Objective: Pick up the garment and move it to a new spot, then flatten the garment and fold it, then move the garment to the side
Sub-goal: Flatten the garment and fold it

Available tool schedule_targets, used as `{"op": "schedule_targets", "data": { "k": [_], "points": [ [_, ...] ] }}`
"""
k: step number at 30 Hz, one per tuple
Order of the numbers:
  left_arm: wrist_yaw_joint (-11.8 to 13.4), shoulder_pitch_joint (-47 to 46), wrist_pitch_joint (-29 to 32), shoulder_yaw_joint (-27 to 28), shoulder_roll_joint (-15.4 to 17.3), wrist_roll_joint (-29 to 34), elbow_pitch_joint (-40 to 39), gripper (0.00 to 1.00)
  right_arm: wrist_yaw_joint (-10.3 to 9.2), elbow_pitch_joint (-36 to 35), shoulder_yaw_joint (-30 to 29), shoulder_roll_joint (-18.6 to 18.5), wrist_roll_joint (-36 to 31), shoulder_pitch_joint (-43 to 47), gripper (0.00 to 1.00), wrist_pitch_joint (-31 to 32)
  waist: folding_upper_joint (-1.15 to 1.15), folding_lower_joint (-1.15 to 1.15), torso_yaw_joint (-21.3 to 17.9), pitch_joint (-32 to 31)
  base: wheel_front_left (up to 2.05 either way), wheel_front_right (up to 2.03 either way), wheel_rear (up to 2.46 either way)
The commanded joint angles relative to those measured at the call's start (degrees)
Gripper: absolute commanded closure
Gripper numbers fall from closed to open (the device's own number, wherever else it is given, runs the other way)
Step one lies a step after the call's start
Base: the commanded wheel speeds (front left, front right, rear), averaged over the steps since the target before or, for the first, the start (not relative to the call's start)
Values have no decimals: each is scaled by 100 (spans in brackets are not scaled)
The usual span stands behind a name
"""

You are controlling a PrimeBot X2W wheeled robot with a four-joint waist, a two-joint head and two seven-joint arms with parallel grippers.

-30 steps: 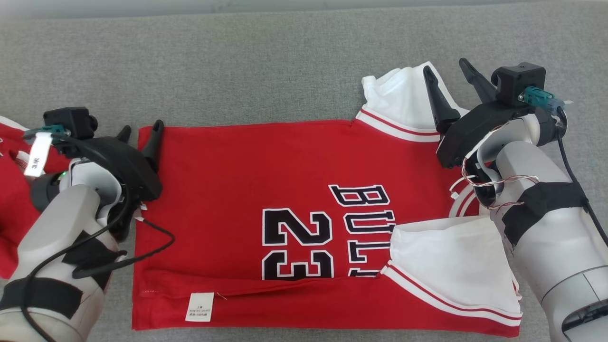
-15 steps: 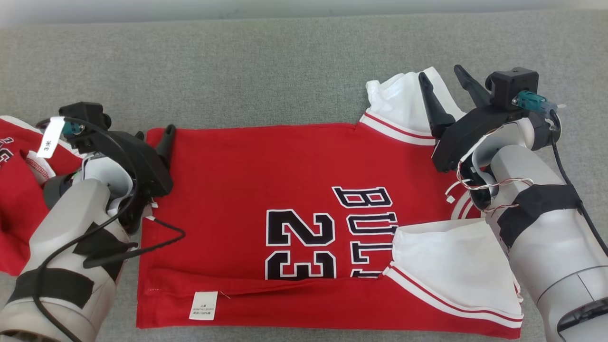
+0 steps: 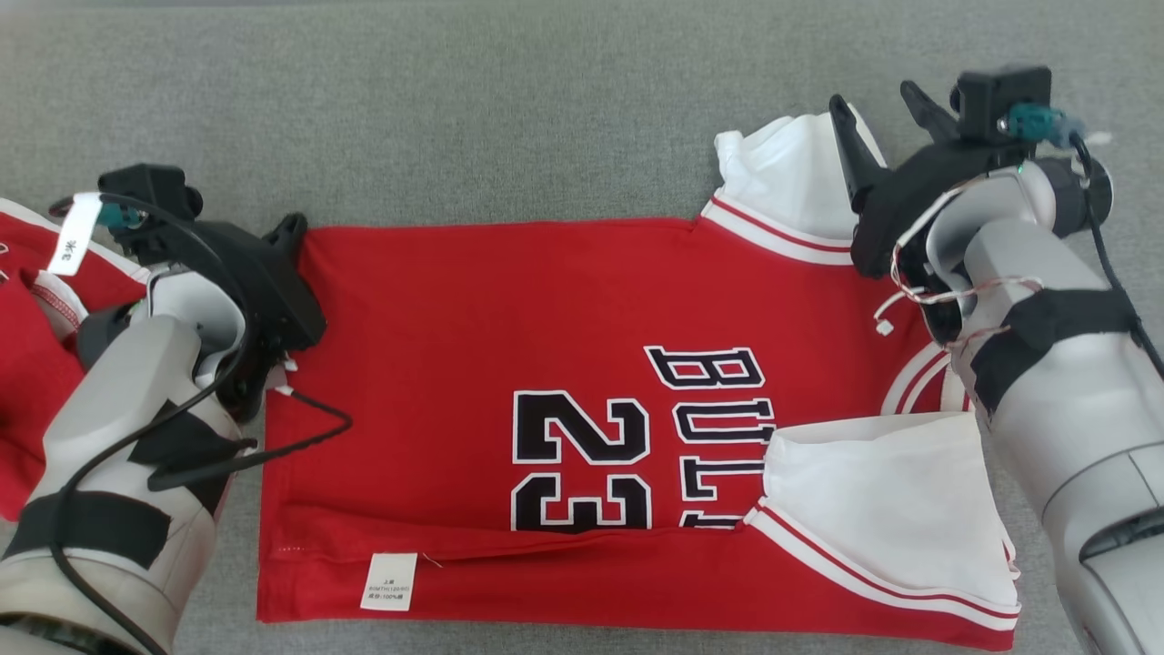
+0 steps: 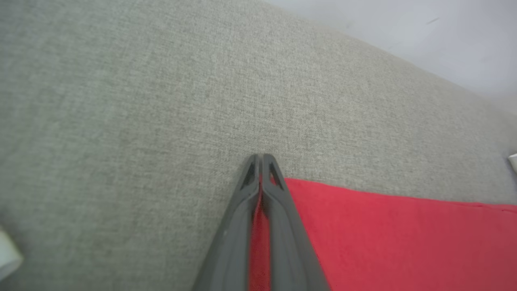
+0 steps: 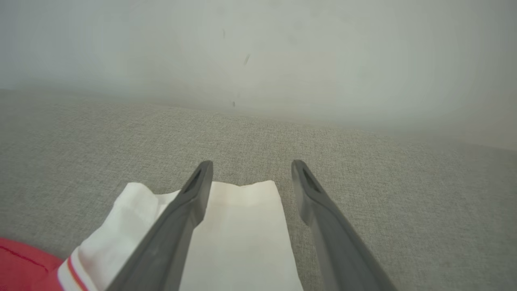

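The garment (image 3: 509, 309) is a red jersey with white sleeves and black "23" lettering, lying flat on the grey fabric surface (image 3: 509, 118). My left gripper (image 3: 293, 227) is at its far left corner, shut on the red hem. In the left wrist view the fingers (image 4: 260, 158) pinch red cloth (image 4: 383, 234) between them. My right gripper (image 3: 873, 98) stands open over the far white sleeve (image 3: 787, 182). In the right wrist view that gripper (image 5: 252, 165) straddles the sleeve's end (image 5: 242, 234), and whether it touches the cloth is unclear.
Another red garment (image 3: 27, 364) lies bunched at the left edge, behind my left arm. A pale wall (image 5: 258, 60) rises beyond the surface's far edge. A white label (image 3: 389, 582) sits on the jersey's near hem. The near white sleeve (image 3: 882, 491) lies folded over the jersey.
My left gripper has shut on the garment's far left corner; it was open before. The head camera has shifted a little. The right gripper stays open over the sleeve.
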Motion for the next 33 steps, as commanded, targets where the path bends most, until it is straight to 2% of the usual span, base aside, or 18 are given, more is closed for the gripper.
{"op": "schedule_targets", "data": {
  "k": [1, 8, 12, 25, 29, 30, 31, 33],
  "points": [
    [0, 9, -40, -6, -28, -25, -18, 100, -4, 73, -52, 23, -113, -142, 0, 98, 0, 0, 21, 103, 0, 0, 0],
    [-47, -187, -143, -70, -4, -38, -266, 100, -4, 167, -610, 11, -555, -388, 0, 672, 0, 0, 51, 434, 0, 0, 0],
    [-31, -158, -77, -173, 38, -41, -314, 100, -4, 161, -1153, 30, -1152, -331, 0, 1211, 0, 0, 78, 473, 0, 0, 0],
    [-37, -352, -68, -336, 43, -97, -638, 100, -4, 165, -2560, 141, -2506, -561, 0, 1230, 0, 0, 246, 678, 0, 0, 0],
    [-35, -353, -108, -390, 59, -98, -694, 100, -4, 166, -2916, 168, -3037, -467, 0, 1484, 0, 0, 286, 758, 0, 0, 0],
    [-34, -341, -113, -397, 64, -121, -709, 100, -4, 124, -3015, 175, -3177, -435, 35, 1522, 0, 0, 291, 762, 0, 0, 0],
    [-34, -334, -114, -412, 74, -130, -717, 100, -4, 85, -3106, 180, -3323, -392, 100, 1577, 0, 0, 295, 761, 0, 0, 0],
    [-33, -308, -108, -425, 102, -162, -729, 100, -8, -15, -3314, 178, -3583, -308, 100, 1661, 0, 0, 290, 739, 0, 0, 0]
  ]
}}
